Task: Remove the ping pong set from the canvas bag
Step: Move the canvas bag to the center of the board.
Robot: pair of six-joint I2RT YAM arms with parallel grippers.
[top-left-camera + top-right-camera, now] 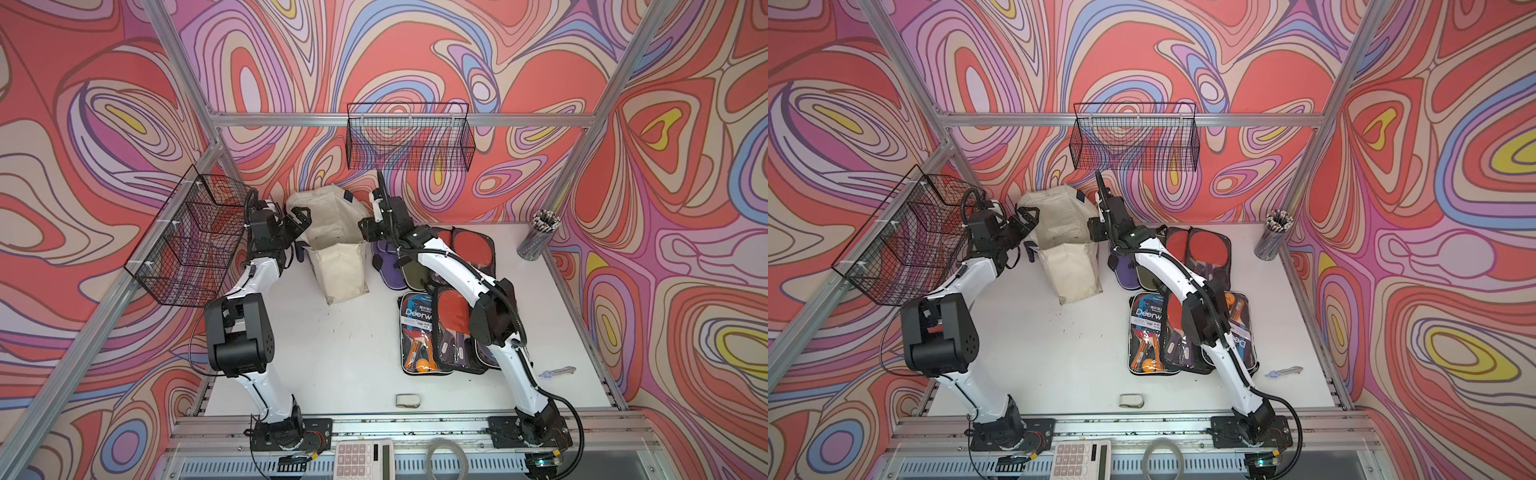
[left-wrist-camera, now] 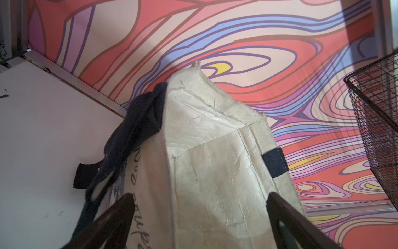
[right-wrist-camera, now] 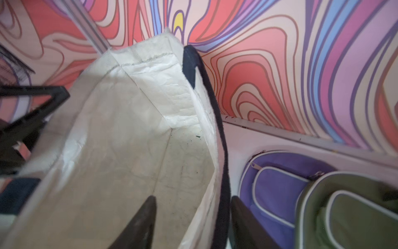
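- In both top views the canvas bag (image 1: 338,272) stands upright at the back of the table (image 1: 332,365) with its mouth open upward. The left gripper (image 1: 301,220) is at its left rim and the right gripper (image 1: 365,231) at its right rim.
- On the table to the bag's right lie a clear-fronted ping pong set (image 1: 417,332) with paddles and an orange ball, and red paddle cases (image 1: 473,249). Both are partly hidden under the right arm, and all of them are outside the bag.
- In the left wrist view the claw's fingers (image 2: 120,215) are spread wide. An end of the bag sits between them, and neither finger visibly presses on it. A navy strap handle (image 2: 137,129) droops down the bag's outer side.
- In the right wrist view the jaws stand apart, one finger inside the bag and one outside. The strap-edged wall runs between them and does not look pinched.
- The same view shows the bag's lining and floor bare, with no case in the part that can be seen.
- A purple case (image 3: 277,189) and a green case (image 3: 349,213) lie on the table just beside the bag.
- The removal looks done, since the bag appears empty and the sets are out. At most, the arms need to draw clear of the rim.
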